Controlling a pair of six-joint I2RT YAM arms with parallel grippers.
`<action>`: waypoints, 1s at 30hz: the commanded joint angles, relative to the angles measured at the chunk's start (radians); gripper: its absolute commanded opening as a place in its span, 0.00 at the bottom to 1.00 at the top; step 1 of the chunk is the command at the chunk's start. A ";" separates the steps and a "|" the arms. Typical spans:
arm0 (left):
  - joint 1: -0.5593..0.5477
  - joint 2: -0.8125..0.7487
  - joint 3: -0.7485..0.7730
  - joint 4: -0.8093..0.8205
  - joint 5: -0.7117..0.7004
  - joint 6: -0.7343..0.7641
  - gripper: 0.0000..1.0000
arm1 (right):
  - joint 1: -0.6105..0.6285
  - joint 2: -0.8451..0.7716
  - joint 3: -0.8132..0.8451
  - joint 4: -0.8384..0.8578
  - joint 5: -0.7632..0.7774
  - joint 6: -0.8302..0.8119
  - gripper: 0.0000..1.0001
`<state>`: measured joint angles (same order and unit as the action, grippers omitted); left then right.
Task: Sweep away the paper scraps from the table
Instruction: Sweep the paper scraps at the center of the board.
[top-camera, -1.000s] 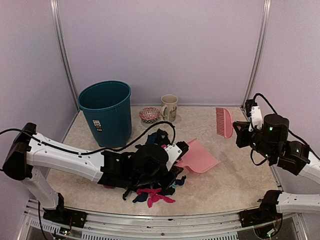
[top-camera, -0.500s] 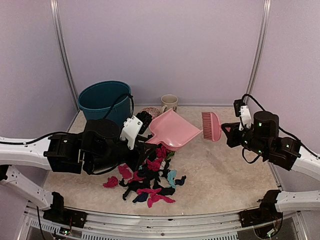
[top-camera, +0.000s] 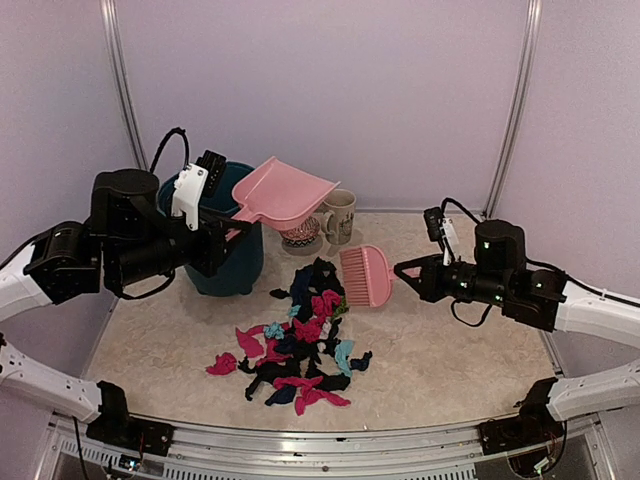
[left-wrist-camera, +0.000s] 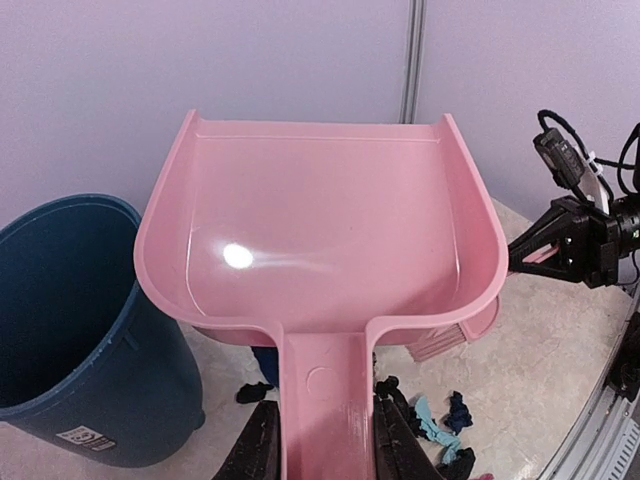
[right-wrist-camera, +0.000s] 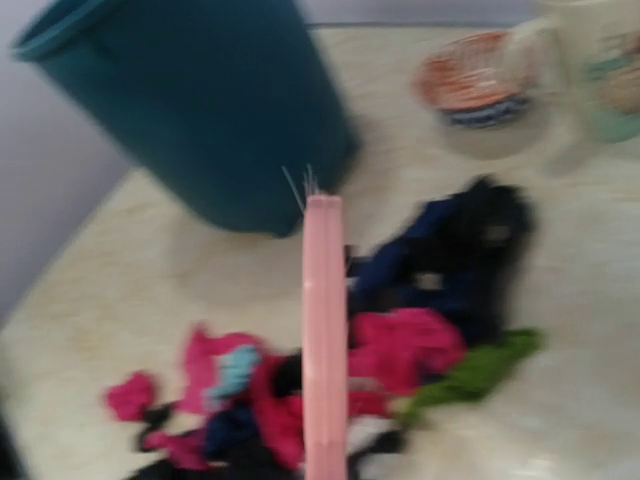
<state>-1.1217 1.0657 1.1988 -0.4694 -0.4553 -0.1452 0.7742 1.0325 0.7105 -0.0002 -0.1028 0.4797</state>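
A heap of paper scraps (top-camera: 298, 345) in black, navy, magenta, teal and green lies on the beige table (top-camera: 450, 350) in front of the arms; it also shows in the right wrist view (right-wrist-camera: 400, 360). My left gripper (left-wrist-camera: 325, 445) is shut on the handle of a pink dustpan (top-camera: 282, 193), held empty in the air to the right of the bin; its pan fills the left wrist view (left-wrist-camera: 320, 230). My right gripper (top-camera: 410, 272) is shut on a pink brush (top-camera: 366, 275), which hovers just right of the heap's far end and shows edge-on in the right wrist view (right-wrist-camera: 325, 340).
A teal bin (top-camera: 225, 250) stands at the back left, to the left of the dustpan. A patterned bowl (top-camera: 299, 233) and a cream mug (top-camera: 339, 215) stand by the back wall. Metal frame posts rise at both back corners. A metal rail (top-camera: 320, 445) runs along the front edge.
My left arm has lifted the dustpan up and left to beside the bin. My right arm has brought the brush from the back right down towards the heap.
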 joint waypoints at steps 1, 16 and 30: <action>0.043 -0.008 0.055 -0.049 0.039 0.048 0.00 | 0.045 0.058 0.032 0.191 -0.189 0.127 0.00; 0.306 -0.036 0.062 -0.035 0.029 0.018 0.00 | 0.288 0.629 0.333 0.367 -0.309 0.322 0.00; 0.344 -0.084 0.016 -0.060 -0.086 -0.005 0.00 | 0.368 1.044 0.703 0.228 -0.343 0.433 0.00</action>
<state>-0.7856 1.0065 1.2312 -0.5304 -0.5232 -0.1413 1.1236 2.0190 1.3418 0.2779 -0.4320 0.8780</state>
